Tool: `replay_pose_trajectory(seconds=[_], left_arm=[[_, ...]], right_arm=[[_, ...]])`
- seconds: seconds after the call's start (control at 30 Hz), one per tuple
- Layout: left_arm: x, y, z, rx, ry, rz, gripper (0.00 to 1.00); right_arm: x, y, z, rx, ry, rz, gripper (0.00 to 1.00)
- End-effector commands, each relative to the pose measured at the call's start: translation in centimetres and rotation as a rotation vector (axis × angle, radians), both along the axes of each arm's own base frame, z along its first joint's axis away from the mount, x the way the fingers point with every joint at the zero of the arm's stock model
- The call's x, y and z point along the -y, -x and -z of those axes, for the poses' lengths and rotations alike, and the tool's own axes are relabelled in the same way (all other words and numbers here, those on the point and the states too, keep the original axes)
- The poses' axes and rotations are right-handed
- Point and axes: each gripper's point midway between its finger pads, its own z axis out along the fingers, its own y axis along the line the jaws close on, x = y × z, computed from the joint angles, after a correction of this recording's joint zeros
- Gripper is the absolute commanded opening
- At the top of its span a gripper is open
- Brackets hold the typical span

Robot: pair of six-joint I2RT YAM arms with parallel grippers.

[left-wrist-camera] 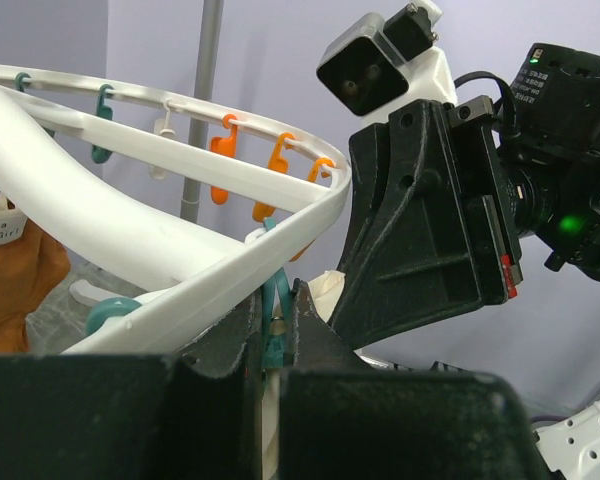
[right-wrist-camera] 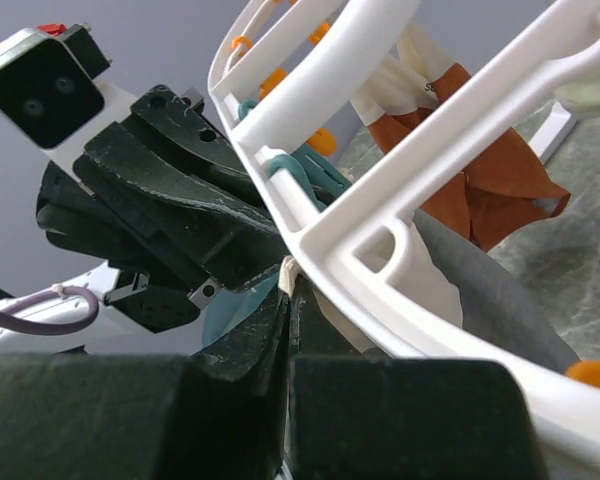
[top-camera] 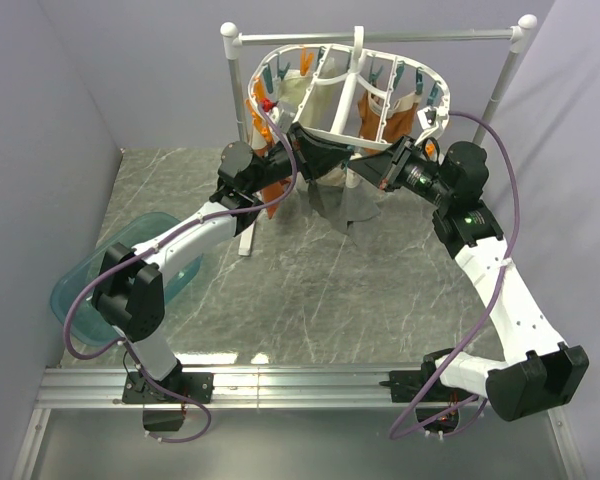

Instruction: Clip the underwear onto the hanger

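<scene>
A silver rail stand capped with white knobs spans the far end of a grey marbled tabletop. Rust-orange garments and a cream one hang beneath it. A translucent teal tub (partly hidden) sits at the table's left edge, and an aluminium rail runs along the near side.

Glossy, smooth white plastic forms the hanger, with its orange pegs and a teal peg in the same shiny plastic. The left arm's fingers are matt black plastic, faintly grained and scuffed pale at the edges. The underwear hangs as soft, matt grey cloth near rust-orange cloth garments. At the far side a silver metal rail gleams. The desk is smooth, grey and marble-patterned. At left sits a translucent teal plastic tub.
</scene>
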Motion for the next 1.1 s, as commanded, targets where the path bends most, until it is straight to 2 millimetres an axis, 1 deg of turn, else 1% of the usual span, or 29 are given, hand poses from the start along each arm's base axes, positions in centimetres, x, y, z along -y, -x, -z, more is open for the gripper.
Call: replay_pose_trajectory(seconds=[0.0, 0.3, 0.33, 0.37, 0.4, 0.57, 0.63, 0.73, 0.77, 0.83, 0.87, 0.93, 0.97, 1.07], left_arm=[[0.9, 2.9, -0.6, 0.039, -0.004, 0.121, 0.00], [0.9, 2.7, -0.8, 0.026, 0.002, 0.114, 0.01], [0.8, 2.6, -0.8, 0.017, 0.002, 0.110, 0.04], [0.8, 2.5, -0.9, 0.015, 0.006, 0.107, 0.11], [0.7, 2.4, -0.9, 0.009, 0.008, 0.106, 0.15], [0.1, 1.5, -1.6, -0.004, 0.022, 0.072, 0.31], [0.0, 1.2, -2.0, -0.013, 0.031, 0.060, 0.32], [-0.5, 0.8, -2.3, -0.028, 0.039, 0.046, 0.39], [-0.6, 0.7, -2.4, -0.027, 0.043, 0.041, 0.43], [-0.8, 0.8, -2.8, -0.024, 0.043, 0.036, 0.46], [-1.1, 0.9, -3.1, -0.021, 0.046, 0.030, 0.51], [-1.4, 0.9, -3.1, -0.023, 0.041, 0.025, 0.55], [-1.5, 1.2, -3.4, -0.018, 0.042, 0.024, 0.60], [-1.9, 1.4, -2.9, -0.026, 0.029, 0.012, 0.67]], right_arm=[[-0.2, 1.1, -1.9, 0.059, -0.042, -0.035, 0.00], [-0.2, 1.1, -1.7, 0.056, -0.041, -0.039, 0.00], [-0.1, 1.2, -1.8, 0.060, -0.040, -0.039, 0.00], [0.0, 1.0, -1.8, 0.058, -0.042, -0.032, 0.00], [0.0, 1.0, -1.8, 0.060, -0.041, -0.030, 0.00], [0.6, 0.6, -1.7, 0.055, -0.039, 0.001, 0.00], [0.6, 0.6, -1.7, 0.055, -0.040, 0.005, 0.00], [0.8, 0.4, -1.5, 0.050, -0.035, 0.016, 0.00], [0.8, 0.4, -1.4, 0.049, -0.034, 0.016, 0.00], [1.0, 0.4, -1.5, 0.056, -0.028, 0.023, 0.00], [1.0, 0.3, -1.3, 0.055, -0.023, 0.026, 0.00], [1.2, 0.2, -1.2, 0.053, -0.014, 0.033, 0.00], [1.3, 0.2, -1.0, 0.052, -0.007, 0.038, 0.00], [1.6, 0.1, -0.4, 0.040, 0.014, 0.052, 0.00]])
